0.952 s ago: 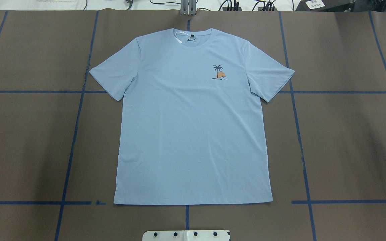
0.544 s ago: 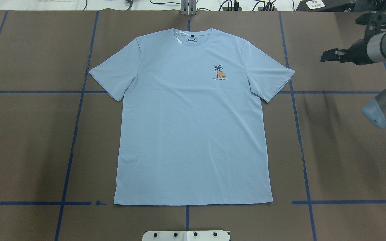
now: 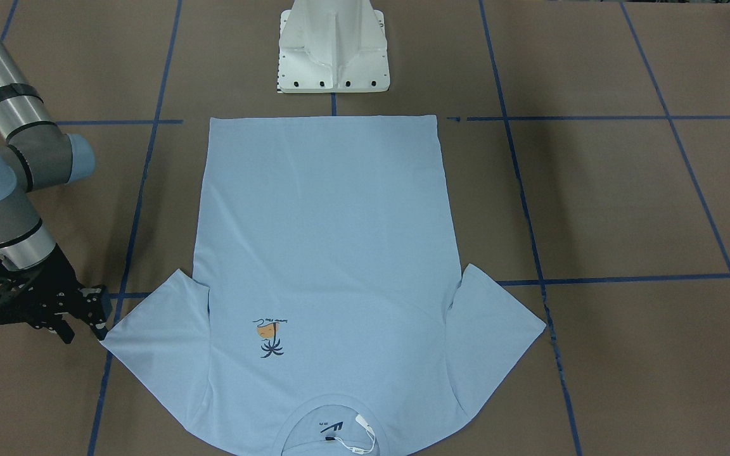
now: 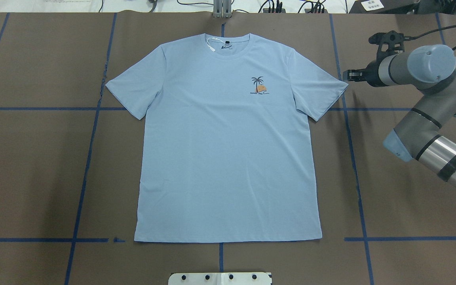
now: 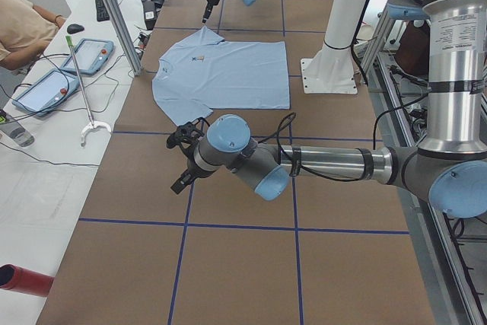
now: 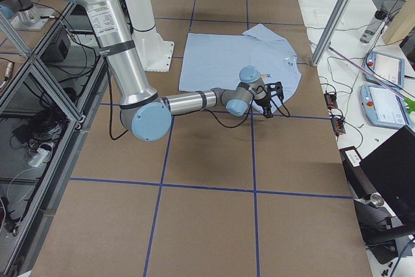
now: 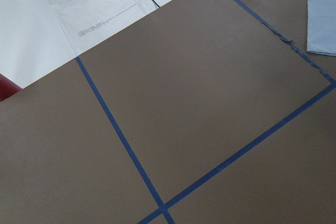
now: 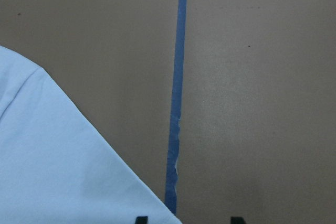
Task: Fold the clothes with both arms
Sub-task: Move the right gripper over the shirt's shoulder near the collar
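The light blue T-shirt [image 4: 228, 150] lies flat and face up on the brown table, collar at the far side, both sleeves spread out. My right gripper [image 4: 346, 75] is down at the tip of the shirt's right-hand sleeve [image 4: 323, 91] and is closing on it. In the right wrist view its fingertips [image 8: 140, 219] stand apart over the sleeve edge [image 8: 58, 166]. In the front-facing view the right gripper [image 3: 85, 334] sits beside the same sleeve tip. My left gripper [image 5: 176, 164] shows only in the left side view, well off the shirt [image 5: 228, 74]; I cannot tell its state.
The white pedestal base [image 3: 333, 57] stands at the shirt's hem side. Blue tape lines [image 4: 350, 158] mark a grid on the brown cover. A side table with tablets [image 5: 46, 89] and a seated person [image 5: 23, 24] runs along the far edge.
My right arm has swung in from the right edge toward the shirt, bringing its gripper to the right-hand sleeve tip. The shirt has not moved.
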Robot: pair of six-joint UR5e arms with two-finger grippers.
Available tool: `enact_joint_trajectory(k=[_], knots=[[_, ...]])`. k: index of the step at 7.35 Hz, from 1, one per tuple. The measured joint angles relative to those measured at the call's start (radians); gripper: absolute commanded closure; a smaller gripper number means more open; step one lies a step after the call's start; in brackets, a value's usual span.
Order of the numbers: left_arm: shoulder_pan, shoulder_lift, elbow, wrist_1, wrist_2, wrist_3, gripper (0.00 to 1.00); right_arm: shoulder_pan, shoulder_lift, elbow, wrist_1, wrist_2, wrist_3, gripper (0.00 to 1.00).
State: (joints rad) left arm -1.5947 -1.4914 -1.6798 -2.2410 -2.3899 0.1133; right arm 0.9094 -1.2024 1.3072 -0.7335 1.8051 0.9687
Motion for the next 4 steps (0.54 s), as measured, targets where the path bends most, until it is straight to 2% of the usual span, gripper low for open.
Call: enact_joint_trajectory(k=[2,3,4], knots=[[-0.001,0.0,-0.001,0.0,0.0,0.0,0.0,-0.019,0.017,-0.028,0.0,-0.03,-0.002,0.45],[-0.001,0.0,-0.001,0.0,0.0,0.0,0.0,-0.026,0.026,-0.044,0.0,-0.044,-0.003,0.5],[0.0,0.0,-0.001,0.0,-0.001,0.0,0.0,-0.031,0.031,-0.054,0.0,-0.055,-0.003,0.6]])
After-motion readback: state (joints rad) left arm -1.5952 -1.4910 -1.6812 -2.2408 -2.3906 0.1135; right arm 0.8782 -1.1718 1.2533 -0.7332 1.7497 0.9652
